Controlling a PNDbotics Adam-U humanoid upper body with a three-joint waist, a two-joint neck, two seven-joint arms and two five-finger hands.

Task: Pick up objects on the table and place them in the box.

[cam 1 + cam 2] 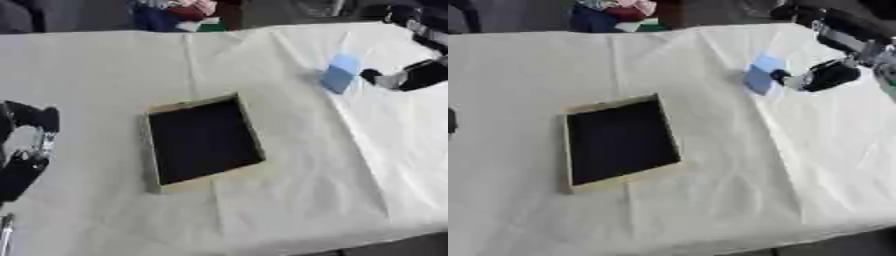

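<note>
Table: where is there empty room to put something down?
Bare cloth spreads between the box and the table's near edge, and along the far side behind the box. It is crowded at the far right, where the right hand meets the blue object.

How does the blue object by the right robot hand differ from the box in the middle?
The blue object is small, light blue and stands tilted on the cloth; the box is far larger, lies flat, and has a pale rim around a dark inside. The blue object sits far right, at the right robot hand; the box sits mid-table, untouched. Both look rectangular.
</note>
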